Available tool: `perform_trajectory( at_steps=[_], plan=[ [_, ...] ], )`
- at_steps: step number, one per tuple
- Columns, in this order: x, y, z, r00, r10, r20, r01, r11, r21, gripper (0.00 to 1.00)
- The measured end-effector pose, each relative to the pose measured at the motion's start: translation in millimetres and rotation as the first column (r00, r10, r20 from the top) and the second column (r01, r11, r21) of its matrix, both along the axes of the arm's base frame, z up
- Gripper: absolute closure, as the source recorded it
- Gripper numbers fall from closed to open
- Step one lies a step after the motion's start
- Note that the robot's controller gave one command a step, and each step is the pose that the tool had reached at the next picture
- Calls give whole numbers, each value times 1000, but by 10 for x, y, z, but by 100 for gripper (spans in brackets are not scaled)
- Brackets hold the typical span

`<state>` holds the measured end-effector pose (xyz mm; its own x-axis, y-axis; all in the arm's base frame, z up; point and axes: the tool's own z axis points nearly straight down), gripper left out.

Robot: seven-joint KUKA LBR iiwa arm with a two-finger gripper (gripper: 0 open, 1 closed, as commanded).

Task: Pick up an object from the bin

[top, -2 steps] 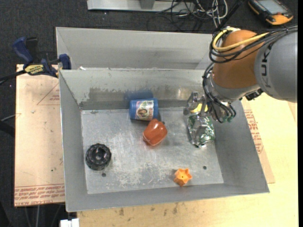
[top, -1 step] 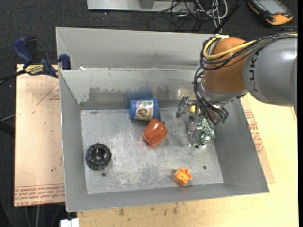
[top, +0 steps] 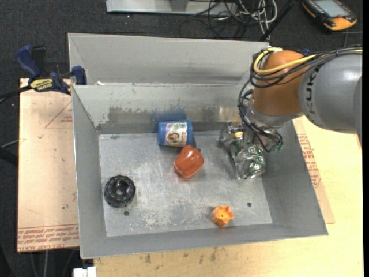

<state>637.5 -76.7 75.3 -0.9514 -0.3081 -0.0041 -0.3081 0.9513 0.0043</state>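
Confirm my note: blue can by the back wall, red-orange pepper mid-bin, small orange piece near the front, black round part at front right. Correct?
No: the camera view shows the black round part at front left, not right. The blue can, red-orange pepper and small orange piece lie as noted.

Entry: some details obscured or indeterminate.
Just right of the red pepper-shaped toy, the gripper tip was lost among cables and a shiny crumpled mass, kind undetermined. Further right, the arm was cut off at the picture's edge. Above-left of the toy, the blue can label was too small to read.
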Motion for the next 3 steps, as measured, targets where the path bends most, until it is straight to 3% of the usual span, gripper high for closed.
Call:
perform_trajectory(
  at_steps=[1, 2, 3],
  plan=[
    [-144, -380, -5, 1000, 14, 9, -14, 1000, 13, 0],
    [-185, -507, -13, 1000, 3, 1, -3, 1000, -3, 0],
    [57, -596, 13, 1000, -9, -5, 9, 1000, 9, 0]
  ],
)
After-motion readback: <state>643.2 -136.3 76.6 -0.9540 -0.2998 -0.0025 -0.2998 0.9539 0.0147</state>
